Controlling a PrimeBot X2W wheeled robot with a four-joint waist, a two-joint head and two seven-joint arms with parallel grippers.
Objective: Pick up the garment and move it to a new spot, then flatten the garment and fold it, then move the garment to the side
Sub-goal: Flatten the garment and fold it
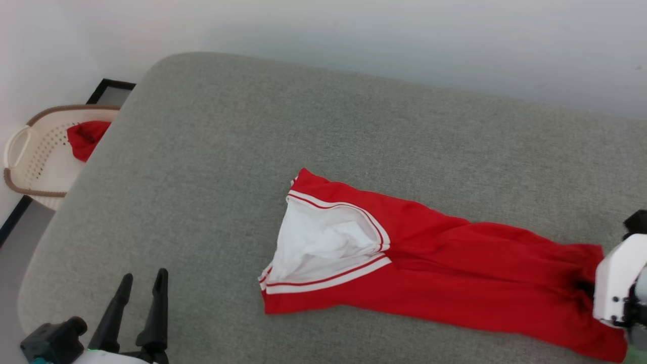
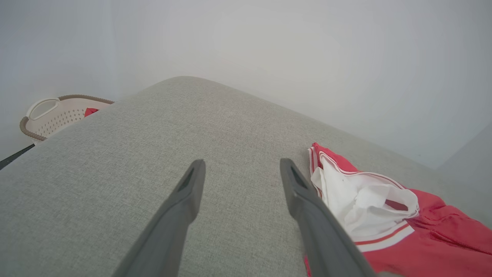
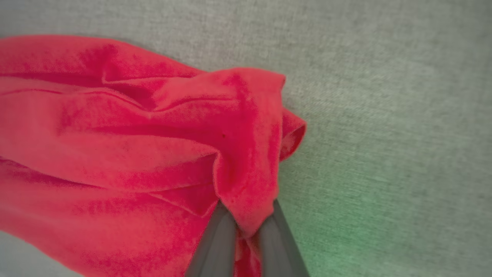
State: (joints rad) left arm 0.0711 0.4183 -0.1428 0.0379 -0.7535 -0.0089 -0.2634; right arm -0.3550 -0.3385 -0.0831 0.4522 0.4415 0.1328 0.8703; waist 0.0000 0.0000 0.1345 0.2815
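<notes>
1. Grippers: 2. The left gripper (image 1: 144,275) is nearest, at the lower left of the head view. Its fingers are spread wide with nothing between them, and it sits over bare fabric, apart from the shirt.
2. The right gripper (image 3: 248,219) is at the lower right. Its fingers are pressed together, pinching a bunched fold of red cloth at the garment's right end.
3. Garments on the surface: 1. The garment (image 1: 455,273) lies right of centre, running from the middle out to the right edge of the head view. It is rumpled, not flat.
4. White sleeves showing: 1. The sleeve (image 1: 323,242) is at the garment's left end, with red-and-white stripe trim around its opening. It is the part closest to the left gripper.
5. The surface (image 1: 227,151) is a single grey woven padded top with rounded corners. The shirt rests directly on it.
6. Baskets: 1. The basket (image 1: 76,107) is cream and perforated, with a brown rim and a loop handle. It stands lower down, off the surface's far left corner.
7. Red bundles: 1. The red bundle (image 1: 86,136) lies inside the basket, well apart from the shirt.
8. Farthest back is a plain pale wall (image 1: 404,40) behind the surface, with a strip of grey floor (image 1: 20,227) along the left.
</notes>
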